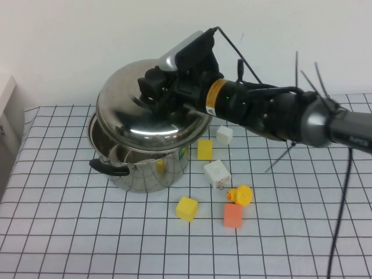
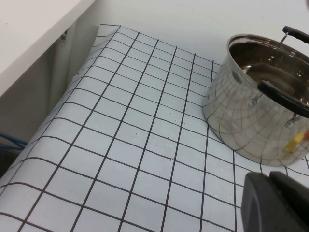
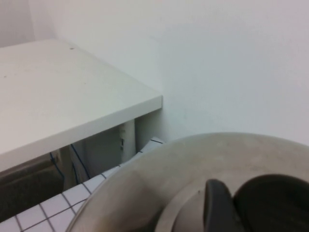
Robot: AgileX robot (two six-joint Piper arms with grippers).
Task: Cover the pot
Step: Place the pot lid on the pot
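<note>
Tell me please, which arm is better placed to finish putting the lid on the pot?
The right arm. The right gripper already holds the lid by its knob, tilted over the pot. The left gripper shows only in the left wrist view, beside the pot and holding nothing.

We take this for a robot test lab rather than a real kitchen: the desk [image 1: 58, 244] is covered with a white sheet ruled in a black grid, set against a bare white wall [image 1: 87, 40]. On it we see a steel pot [image 1: 142, 168] and its domed lid [image 1: 152, 110] among toy props, namely yellow blocks [image 1: 186, 208], white blocks [image 1: 217, 173], an orange block [image 1: 233, 215] and a rubber duck [image 1: 240, 195]. We also note a cabled robot arm [image 1: 279, 113] reaching in from the right, and a plain white shelf [image 3: 58, 101] beside the desk with loose blue wires [image 2: 9, 142] under it.
</note>
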